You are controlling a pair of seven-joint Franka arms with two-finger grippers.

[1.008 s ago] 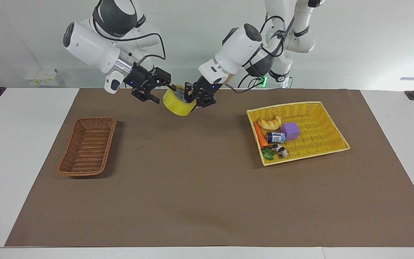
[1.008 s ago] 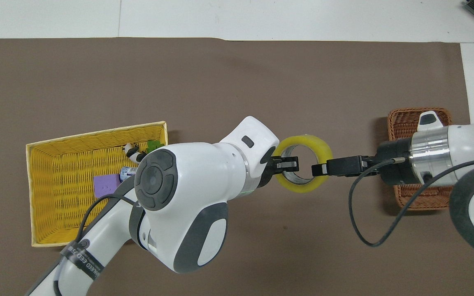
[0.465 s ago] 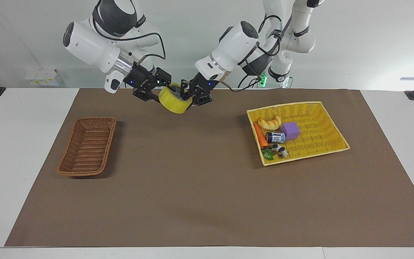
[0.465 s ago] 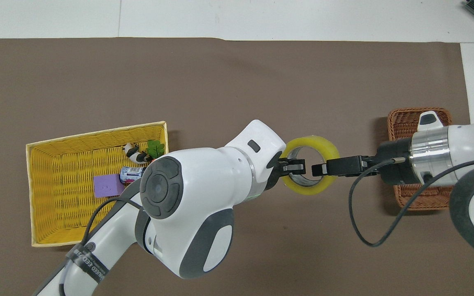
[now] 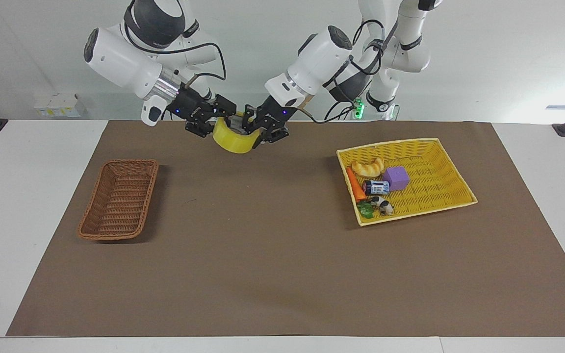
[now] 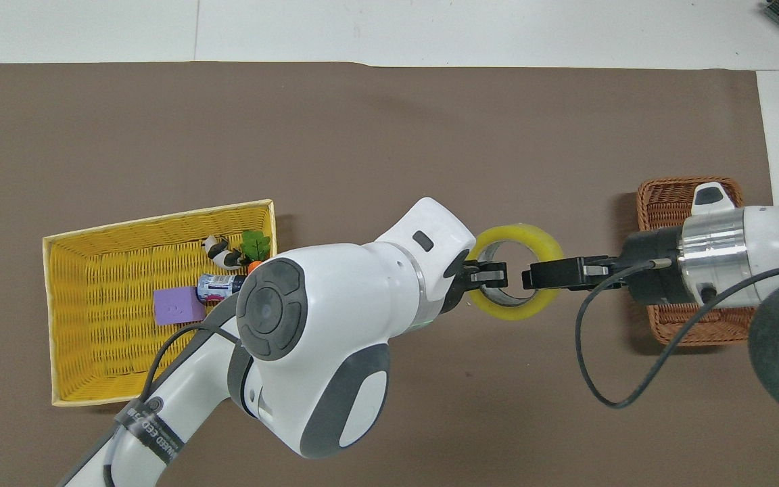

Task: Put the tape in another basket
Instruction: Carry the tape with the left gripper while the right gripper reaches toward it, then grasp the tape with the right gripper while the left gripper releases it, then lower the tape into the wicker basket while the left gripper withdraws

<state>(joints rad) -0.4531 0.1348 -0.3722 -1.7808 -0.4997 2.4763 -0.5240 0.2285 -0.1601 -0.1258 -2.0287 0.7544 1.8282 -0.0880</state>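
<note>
The tape (image 5: 233,140), a yellow roll with a grey inner core, hangs in the air over the mat close to the robots, between the two grippers. My right gripper (image 5: 220,121) is shut on the roll's wall at the side toward the right arm's end. My left gripper (image 5: 251,128) sits at the roll's wall on the side toward the left arm's end. From overhead, the tape (image 6: 512,313) shows as a ring, with the left gripper (image 6: 491,276) and right gripper (image 6: 533,277) pointing at each other across its hole. The brown wicker basket (image 5: 119,198) stands empty at the right arm's end.
A bright-yellow basket (image 5: 434,181) at the left arm's end holds a croissant (image 5: 368,167), a carrot (image 5: 355,186), a purple cube (image 5: 396,177), a can (image 5: 376,187) and a small cow toy (image 5: 383,205). From overhead, the right arm's wrist covers part of the brown basket (image 6: 663,199).
The right gripper's fingers have closed onto the tape's wall. Both grippers and the tape have risen a little and shifted toward the right arm's end.
</note>
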